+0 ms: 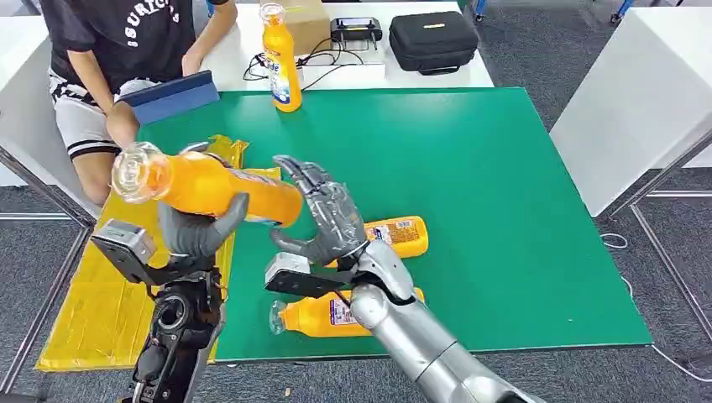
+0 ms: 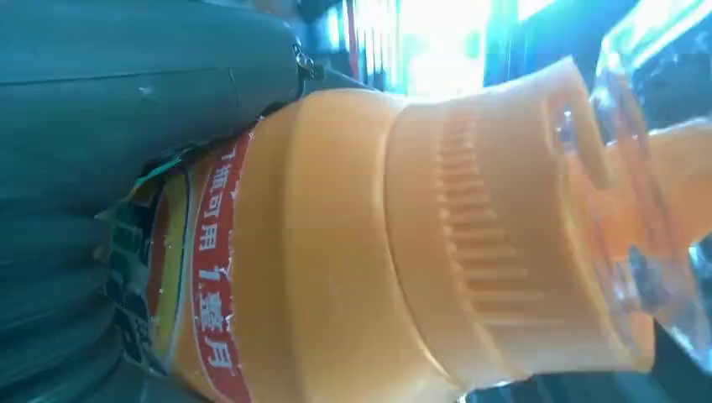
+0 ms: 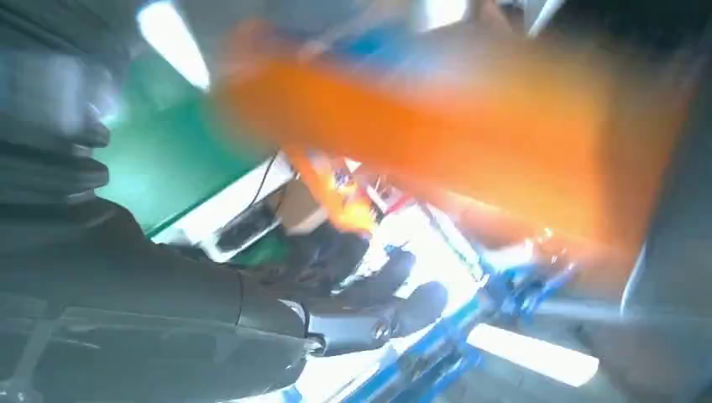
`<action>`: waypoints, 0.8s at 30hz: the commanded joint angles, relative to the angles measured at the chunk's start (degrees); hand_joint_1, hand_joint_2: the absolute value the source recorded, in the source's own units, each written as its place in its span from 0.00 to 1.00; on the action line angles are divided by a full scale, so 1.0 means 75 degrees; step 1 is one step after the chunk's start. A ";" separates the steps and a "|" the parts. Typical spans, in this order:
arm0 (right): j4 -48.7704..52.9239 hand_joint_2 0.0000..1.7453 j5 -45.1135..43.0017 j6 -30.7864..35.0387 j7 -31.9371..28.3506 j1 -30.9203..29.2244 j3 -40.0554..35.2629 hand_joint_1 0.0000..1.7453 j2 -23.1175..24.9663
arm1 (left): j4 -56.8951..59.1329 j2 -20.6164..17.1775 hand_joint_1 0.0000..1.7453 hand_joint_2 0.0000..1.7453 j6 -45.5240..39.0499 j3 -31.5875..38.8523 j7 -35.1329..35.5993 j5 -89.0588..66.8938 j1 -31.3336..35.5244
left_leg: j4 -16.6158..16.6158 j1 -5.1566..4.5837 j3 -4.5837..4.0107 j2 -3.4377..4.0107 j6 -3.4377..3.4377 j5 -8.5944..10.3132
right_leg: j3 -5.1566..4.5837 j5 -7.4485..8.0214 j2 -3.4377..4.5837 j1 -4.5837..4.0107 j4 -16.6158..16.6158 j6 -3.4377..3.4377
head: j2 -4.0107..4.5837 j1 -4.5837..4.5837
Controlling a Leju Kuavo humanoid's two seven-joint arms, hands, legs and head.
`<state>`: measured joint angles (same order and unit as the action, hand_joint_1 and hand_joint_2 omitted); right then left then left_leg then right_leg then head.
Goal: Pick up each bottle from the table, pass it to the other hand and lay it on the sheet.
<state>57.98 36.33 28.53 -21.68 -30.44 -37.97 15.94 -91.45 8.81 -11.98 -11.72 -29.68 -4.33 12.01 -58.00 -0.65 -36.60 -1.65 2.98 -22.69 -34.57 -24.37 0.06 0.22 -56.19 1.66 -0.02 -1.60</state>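
My left hand grips an orange bottle from below and holds it level above the yellow sheet's edge, clear cap pointing left. In the left wrist view the bottle's shoulder and cap sit close against that hand. My right hand is beside the bottle's base end with fingers apart, holding nothing; its wrist view shows the bottle as an orange blur. Two more orange bottles lie on the green mat, one behind my right wrist and one under my right forearm. Another stands upright at the far edge.
The green mat is bare to the right. A person sits at the far left beside a blue pad. A black case and cables lie on the white table behind. Another white table stands on the right.
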 commanded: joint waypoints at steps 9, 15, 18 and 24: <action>0.1649 1.00 0.0019 0.0243 0.0029 0.0407 0.0607 0.00 -0.1051 | 0.0178 -0.0023 1.00 1.00 -0.1287 0.0462 -0.0175 -0.1057 0.0360 | -0.0001 0.0004 0.0032 0.0003 -0.0023 -0.0013 | 0.0043 -0.0015 -0.0014 -0.0006 0.0004 -0.0003 | 0.0000 -0.0003; 0.2767 1.00 0.0058 0.1010 0.0003 0.0862 0.1282 0.00 -0.1411 | 0.0180 -0.0239 1.00 1.00 -0.3512 0.0427 -0.0317 -0.3651 0.0461 | -0.0003 0.0007 0.0019 -0.0006 -0.0019 -0.0009 | 0.0033 -0.0013 -0.0023 -0.0008 0.0003 -0.0001 | -0.0003 -0.0003; 0.3433 1.00 0.0177 0.1180 0.0004 0.1259 0.1769 0.00 -0.1700 | 0.0395 -0.0250 1.00 1.00 -0.3736 0.0699 0.0284 -0.6608 0.0580 | 0.0000 0.0005 0.0023 -0.0017 -0.0018 -0.0008 | 0.0038 -0.0016 -0.0033 -0.0006 0.0006 0.0001 | 0.0000 -0.0003; 0.3604 1.00 0.0308 0.0866 -0.0030 0.1364 0.2557 0.00 -0.1813 | 0.3264 -0.1801 1.00 1.00 -0.0475 -0.1590 0.3645 -1.1422 0.2467 | 0.0005 -0.0002 0.0031 -0.0058 -0.0021 0.0005 | 0.0051 -0.0016 -0.0065 0.0003 0.0010 -0.0002 | -0.0003 0.0000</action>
<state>80.60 38.14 37.00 -21.42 -21.08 -26.69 6.10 -89.75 7.27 -33.71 -8.89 -19.22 -69.58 14.65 -58.00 -0.69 -36.60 -1.73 2.98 -22.69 -34.57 -24.38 0.04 0.26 -56.15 1.66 -0.04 -1.60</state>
